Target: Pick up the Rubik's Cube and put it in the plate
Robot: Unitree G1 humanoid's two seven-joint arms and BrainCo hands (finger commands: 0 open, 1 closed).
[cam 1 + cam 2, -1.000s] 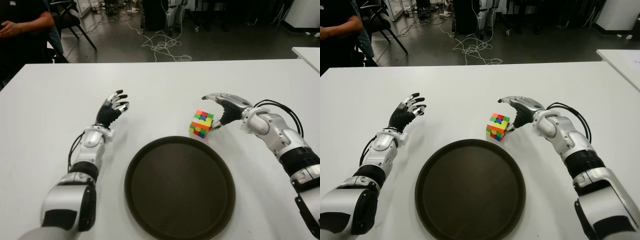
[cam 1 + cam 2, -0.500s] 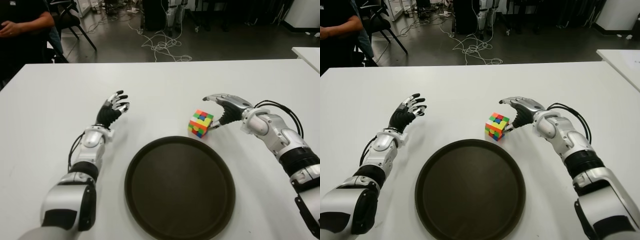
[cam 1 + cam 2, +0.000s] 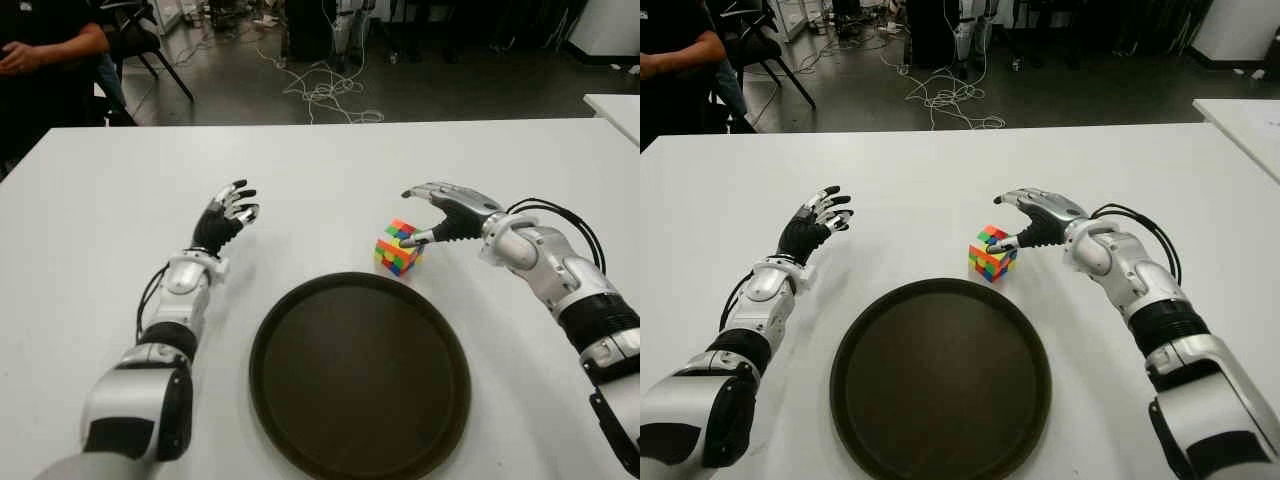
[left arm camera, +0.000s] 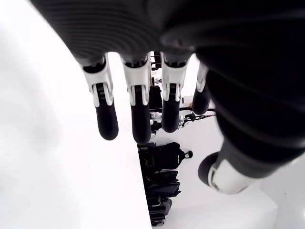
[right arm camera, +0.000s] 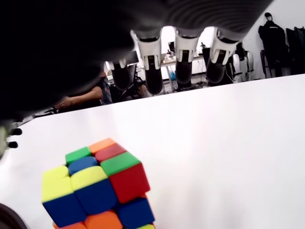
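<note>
Dark brown plate (image 3: 360, 375) lies nearest on the white table (image 3: 100, 200). Just beyond its far rim sits the cube (image 3: 397, 247), outside the plate. The right hand (image 3: 445, 212) arches over it, thumb tip over the middle of the cube and fingers (image 5: 153, 67) spread above without closing; its wrist view shows clear space between them and the cube's top. The left hand (image 3: 225, 217) shows left of the plate, fingers spread, empty. A person (image 3: 40, 50) sits at the far left.
</note>
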